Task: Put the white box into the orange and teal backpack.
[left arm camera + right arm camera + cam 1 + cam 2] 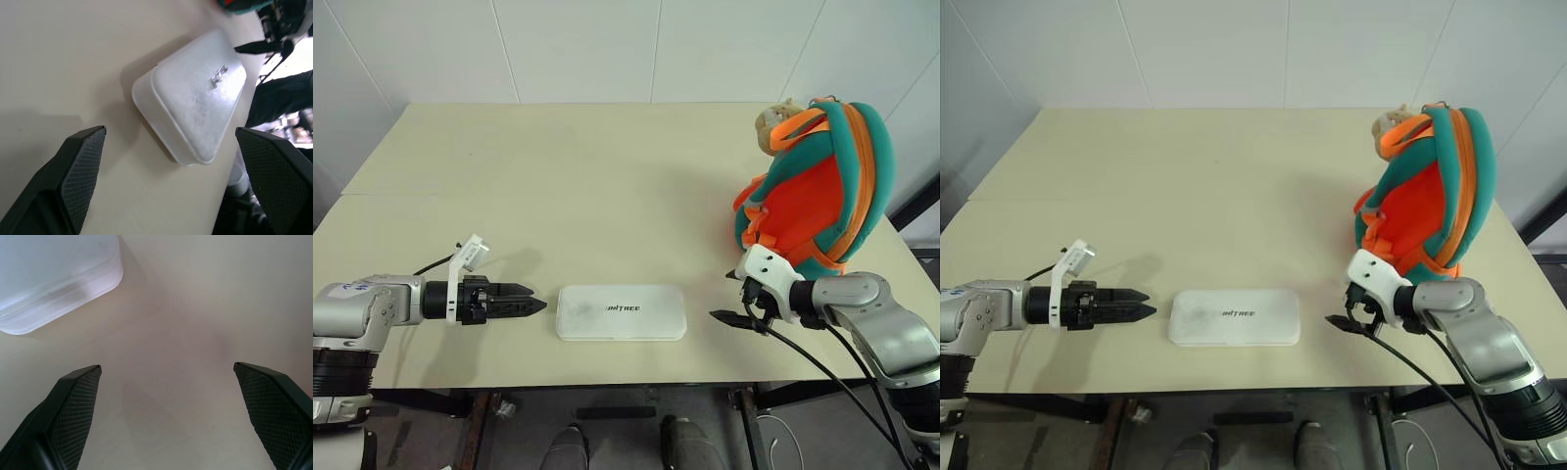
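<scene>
The white box (622, 311) lies flat near the table's front edge, with dark lettering on its lid. My left gripper (540, 305) hovers just off the box's left end, pointing at it, open and empty. In the left wrist view the box (195, 112) sits ahead of the spread fingers (80, 166). My right gripper (720, 316) stands open a short way off the box's right end. In the right wrist view a corner of the box (54, 279) shows beyond the spread fingers (73, 406). The orange and teal backpack (822, 186) stands upright at the right, behind my right gripper.
A tan plush charm (773, 122) hangs at the backpack's top. The cream table (558, 196) stretches bare behind the box. Its front edge runs just below the box. A black cable (822, 367) trails from my right wrist.
</scene>
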Motion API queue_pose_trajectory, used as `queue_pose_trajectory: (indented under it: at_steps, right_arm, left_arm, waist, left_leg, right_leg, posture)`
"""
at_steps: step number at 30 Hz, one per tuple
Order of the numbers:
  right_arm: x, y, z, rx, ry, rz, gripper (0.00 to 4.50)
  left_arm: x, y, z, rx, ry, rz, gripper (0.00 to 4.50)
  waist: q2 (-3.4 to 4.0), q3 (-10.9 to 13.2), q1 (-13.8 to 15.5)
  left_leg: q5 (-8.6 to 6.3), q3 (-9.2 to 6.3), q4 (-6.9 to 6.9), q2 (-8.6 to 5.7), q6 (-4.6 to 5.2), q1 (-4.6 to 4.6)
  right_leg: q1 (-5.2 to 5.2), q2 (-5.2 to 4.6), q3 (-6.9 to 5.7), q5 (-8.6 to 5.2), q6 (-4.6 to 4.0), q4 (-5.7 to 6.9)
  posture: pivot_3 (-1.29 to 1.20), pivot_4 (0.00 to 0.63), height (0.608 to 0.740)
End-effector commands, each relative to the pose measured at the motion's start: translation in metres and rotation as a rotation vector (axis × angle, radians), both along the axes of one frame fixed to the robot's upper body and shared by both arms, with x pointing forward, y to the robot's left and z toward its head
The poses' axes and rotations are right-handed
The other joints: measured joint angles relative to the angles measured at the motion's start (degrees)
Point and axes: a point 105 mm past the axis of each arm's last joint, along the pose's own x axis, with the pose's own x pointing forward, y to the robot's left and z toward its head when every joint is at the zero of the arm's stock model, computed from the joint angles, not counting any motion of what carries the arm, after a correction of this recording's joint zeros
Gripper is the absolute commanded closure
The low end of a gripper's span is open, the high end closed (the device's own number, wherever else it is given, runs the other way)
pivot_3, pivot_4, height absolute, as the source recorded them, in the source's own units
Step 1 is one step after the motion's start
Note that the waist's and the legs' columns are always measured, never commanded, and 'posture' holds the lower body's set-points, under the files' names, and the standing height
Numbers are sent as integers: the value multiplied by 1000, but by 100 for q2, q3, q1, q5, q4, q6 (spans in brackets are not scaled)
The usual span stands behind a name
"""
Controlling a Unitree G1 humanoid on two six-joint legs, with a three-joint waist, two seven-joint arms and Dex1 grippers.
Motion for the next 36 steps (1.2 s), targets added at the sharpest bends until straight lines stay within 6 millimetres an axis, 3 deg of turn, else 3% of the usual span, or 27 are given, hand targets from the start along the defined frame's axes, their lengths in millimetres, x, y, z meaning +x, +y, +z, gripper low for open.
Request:
queue_pose_trajectory:
  at_steps: [1,9,13,24,36]
  right_arm:
    - [-2,8,6,23,-36,20,85]
    - [-4,15,1,43,-31,22,85]
    - [-3,20,0,53,-33,23,85]
    - [-2,29,-1,70,-38,31,85]
    - [-5,36,-1,76,-36,57,85]
  left_arm:
    - [-1,1,4,-72,135,42,0]
    - [-5,-15,-12,-181,401,53,0]
    - [-2,-19,-18,-209,450,58,0]
    - [11,-41,-31,-274,469,37,0]
    - [10,-60,-43,-224,477,-52,0]
  waist:
    - [0,0,0]
    - [0,0,4]
    - [0,0,-2]
    - [-1,-1,21]
    - [0,-2,21]
  left_leg:
    - [0,0,0,0,0,0]
    - [0,-1,2,0,0,0]
    - [1,-2,3,0,0,1]
    - [1,-2,16,-1,-1,6]
    - [0,-2,58,-3,-1,7]
  right_leg:
    - [0,0,0,0,0,0]
    - [0,1,0,7,14,6]
    - [0,1,0,9,18,8]
    - [11,0,0,9,18,10]
    - [31,-2,1,9,5,4]
  posture:
    - [0,150,740]
    - [0,150,740]
    - [0,150,740]
    - [0,150,740]
    - [0,150,740]
